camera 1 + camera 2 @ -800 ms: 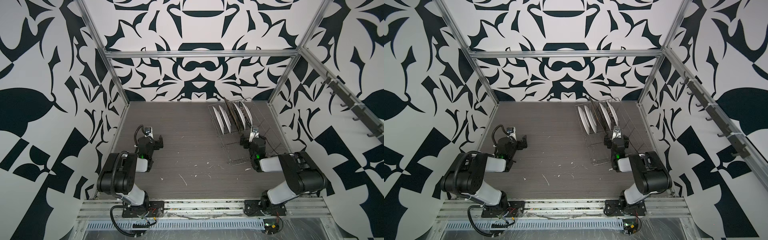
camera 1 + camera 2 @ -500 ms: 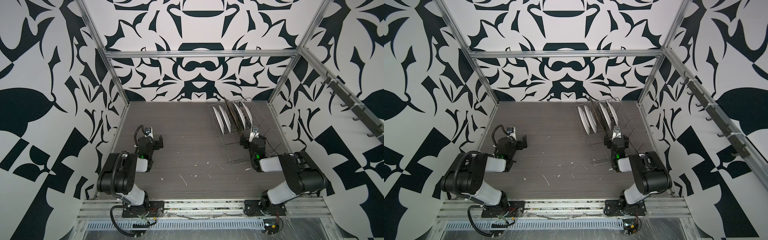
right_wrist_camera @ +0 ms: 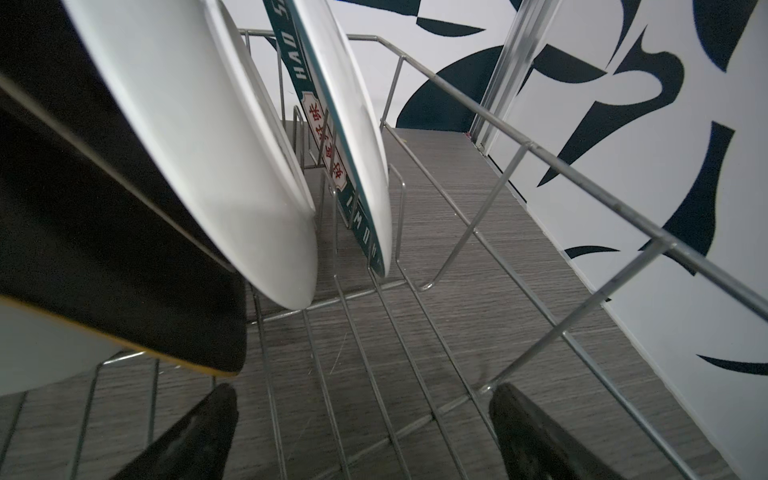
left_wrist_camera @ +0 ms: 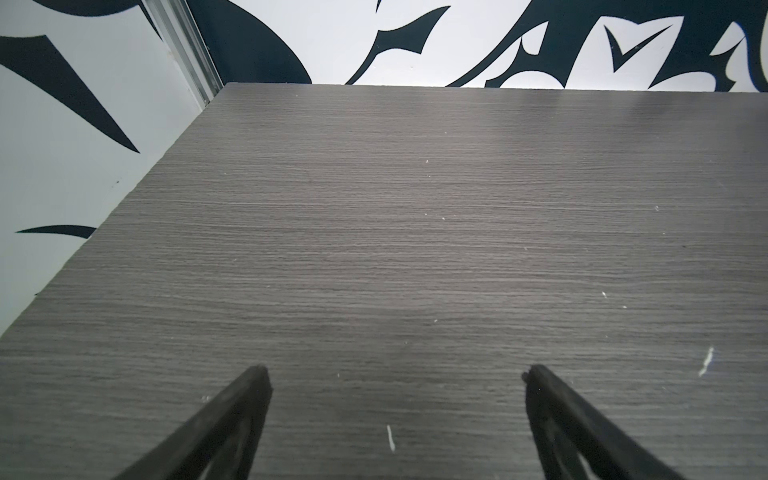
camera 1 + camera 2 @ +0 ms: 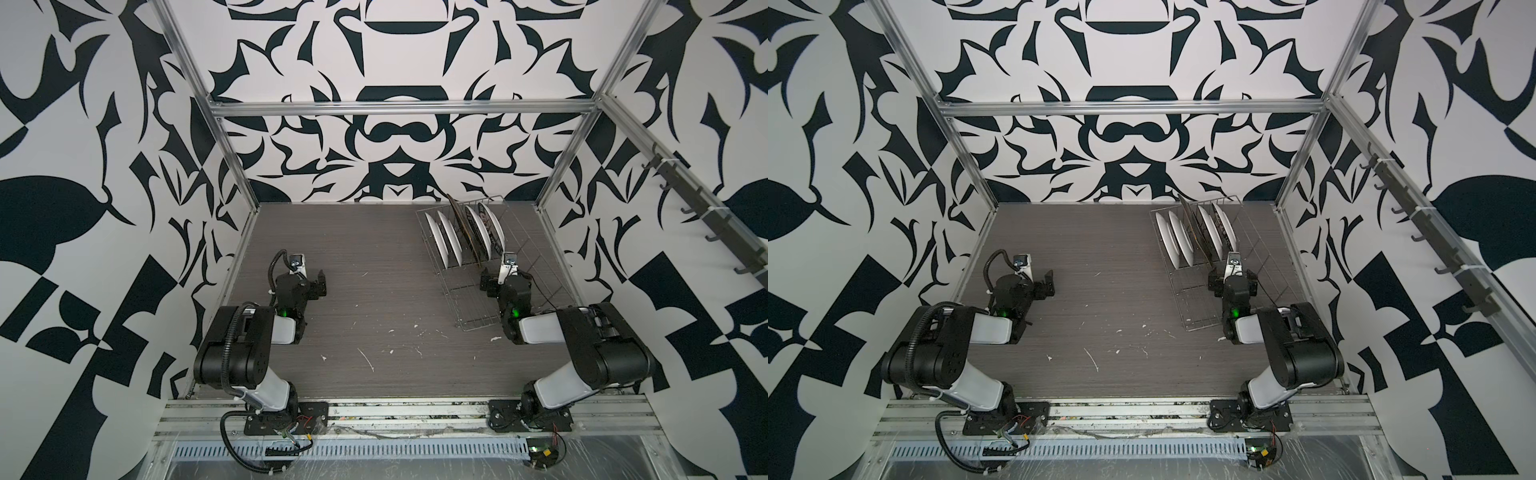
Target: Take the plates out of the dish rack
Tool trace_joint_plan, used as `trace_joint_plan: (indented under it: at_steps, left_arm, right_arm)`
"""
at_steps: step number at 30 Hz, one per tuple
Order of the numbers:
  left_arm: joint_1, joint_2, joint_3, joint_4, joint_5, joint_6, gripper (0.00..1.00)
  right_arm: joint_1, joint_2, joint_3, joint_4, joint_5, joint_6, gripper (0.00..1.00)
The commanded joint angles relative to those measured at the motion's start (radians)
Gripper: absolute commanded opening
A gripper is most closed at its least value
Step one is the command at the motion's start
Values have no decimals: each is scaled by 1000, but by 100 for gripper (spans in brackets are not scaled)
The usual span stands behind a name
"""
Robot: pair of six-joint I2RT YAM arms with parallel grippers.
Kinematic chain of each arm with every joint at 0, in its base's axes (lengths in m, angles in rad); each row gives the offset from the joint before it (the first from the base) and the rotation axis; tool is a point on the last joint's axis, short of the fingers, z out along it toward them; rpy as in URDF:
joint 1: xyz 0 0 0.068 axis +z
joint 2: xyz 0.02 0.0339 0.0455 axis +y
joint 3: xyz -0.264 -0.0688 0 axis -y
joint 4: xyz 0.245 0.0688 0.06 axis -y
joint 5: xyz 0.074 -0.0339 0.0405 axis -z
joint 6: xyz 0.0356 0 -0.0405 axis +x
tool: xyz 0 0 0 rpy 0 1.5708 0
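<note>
The grey wood-grain table carries the dish rack on its right side, exactly where it stood in the earlier frames. The plates stand on edge in the rack's far half. A dark plate, a white plate and a teal-rimmed plate fill the right wrist view. The right tool hovers over the rack's near, bare wires, jaws wide apart and holding nothing. The left tool sits low over bare table on the left, jaws likewise apart. Neither arm has shifted.
</note>
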Motion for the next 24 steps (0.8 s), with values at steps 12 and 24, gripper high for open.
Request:
trace_joint_plan:
  at_steps: [12,24]
  left_arm:
    - [4,-11,18,-3,9,7,100]
    - [-48,-163,89,-247,-151,2,99]
  right_arm:
    - [-2,10,6,-20,1,0,99]
    - [-2,-126,103,-304,-83,-34,99]
